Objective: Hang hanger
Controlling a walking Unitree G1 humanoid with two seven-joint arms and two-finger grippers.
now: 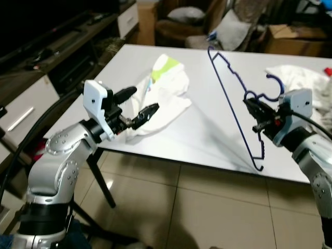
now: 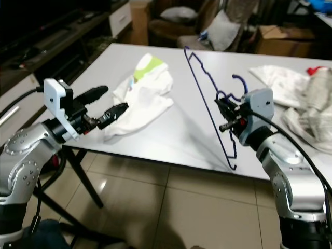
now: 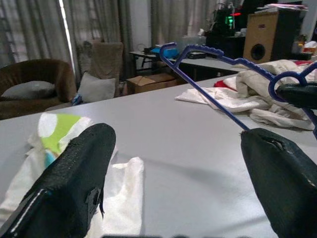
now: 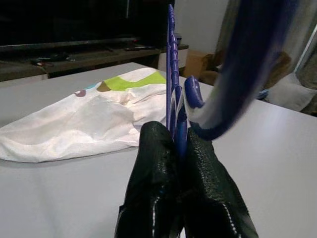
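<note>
- So far, only the pick-up looks done: blue hanger [image 1: 236,98] pinched by the right pincer [image 1: 258,115] just below the hook, fingers [image 4: 166,188] pressed together on the wire in the right wrist view.
- Held upright and edge-on above the right half of the white desk [image 1: 207,140], hook curling toward the right, one shoulder reaching toward the far edge, the other dipping past the near edge.
- Lifted off the desk, judging by the shadow line running across the surface beneath it.
- Left pincer [image 1: 140,106] spread wide and holding nothing, hovering over the near left part of the desk, just above the near edge of the white garment with a green patch [image 1: 163,93].
- Garment lying flat and crumpled on the left of the desk, well apart from the hanger; not threaded onto it.
- Another heap of white clothes [image 1: 301,83] lying at the far right of the desk, beyond the right pincer.
- No rail, rod or hook to hang from to be made out anywhere; only an armchair and cardboard boxes past the far edge, a dark cabinet on the left.
- Probably early in the task, then: grasp secured, and finding a hanging spot, carrying the hanger there and setting its hook over something all left to do.
- Unclear whether the garment is meant to go on first.
</note>
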